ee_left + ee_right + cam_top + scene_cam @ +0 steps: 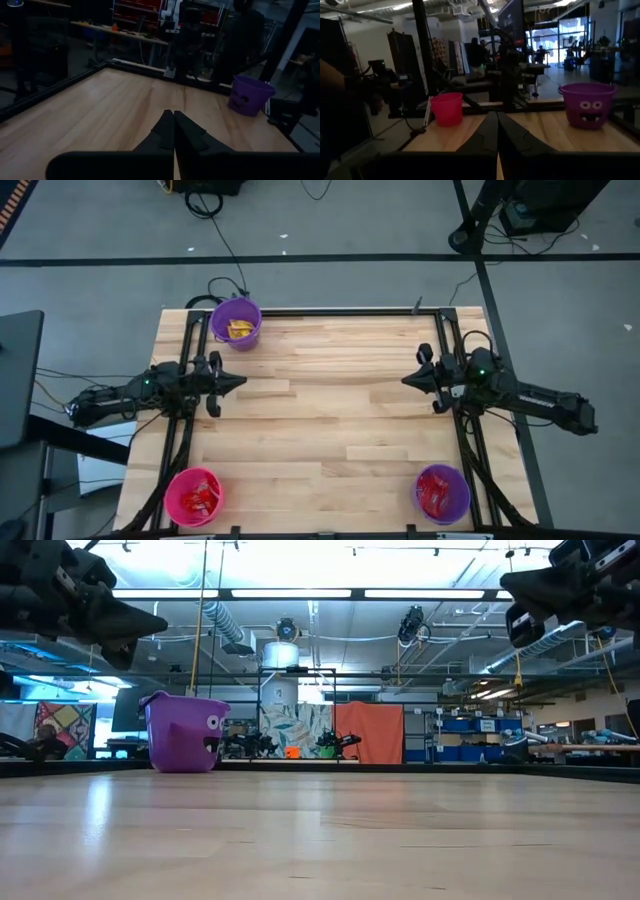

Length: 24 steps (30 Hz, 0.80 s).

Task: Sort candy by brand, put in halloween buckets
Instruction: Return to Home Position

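Pink bucket [171, 484] near-left w/ red bars [200, 498]; near-right purple bucket [421, 480] has red candy [438, 495] too; far-left purple bucket [217, 316], yellow packets [238, 329]. Left tool [238, 383] & right tool [407, 381] both closed, empty, above worktop [330, 420] sides.

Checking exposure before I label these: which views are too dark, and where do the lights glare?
Low view: ceiling strip lights glare, leaving a sheen on the table. Left wrist view: dim all over, the shut left pincer nearly black. Right wrist view: right pincer in shadow. High view: evenly lit.
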Motion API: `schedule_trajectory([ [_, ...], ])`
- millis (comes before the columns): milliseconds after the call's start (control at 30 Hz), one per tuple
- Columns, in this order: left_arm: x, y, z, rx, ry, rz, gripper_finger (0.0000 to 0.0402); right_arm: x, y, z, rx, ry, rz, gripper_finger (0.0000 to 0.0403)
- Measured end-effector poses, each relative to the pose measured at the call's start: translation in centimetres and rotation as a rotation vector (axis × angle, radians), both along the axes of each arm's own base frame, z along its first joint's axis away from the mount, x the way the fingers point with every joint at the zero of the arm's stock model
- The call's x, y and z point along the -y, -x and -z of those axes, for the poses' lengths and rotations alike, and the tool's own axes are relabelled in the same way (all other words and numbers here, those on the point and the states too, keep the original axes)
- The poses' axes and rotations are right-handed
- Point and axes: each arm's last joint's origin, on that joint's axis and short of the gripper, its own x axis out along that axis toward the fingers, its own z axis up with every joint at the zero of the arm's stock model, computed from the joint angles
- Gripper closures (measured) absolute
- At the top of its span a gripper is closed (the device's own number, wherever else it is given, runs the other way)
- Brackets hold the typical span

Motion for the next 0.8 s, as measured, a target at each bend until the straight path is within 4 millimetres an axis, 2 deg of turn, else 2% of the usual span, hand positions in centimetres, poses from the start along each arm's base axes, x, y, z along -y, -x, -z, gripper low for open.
schedule_trajectory([
  [267,0.1,0.0,0.0,0.007,0.034,0.033,0.0399,-0.2,0.6,0.2,0.010,0.039,0.031,0.0394],
  [567,0.1,0.0,-0.4,0.046,0.034,0.048,0.0399,-0.7,0.3,1.9,0.105,-0.003,0.040,0.0395],
  [800,0.0,0.0,-0.2,0.036,0.063,0.017,0.0399,-1.2,0.1,1.9,0.113,0.018,0.039,0.0396],
])
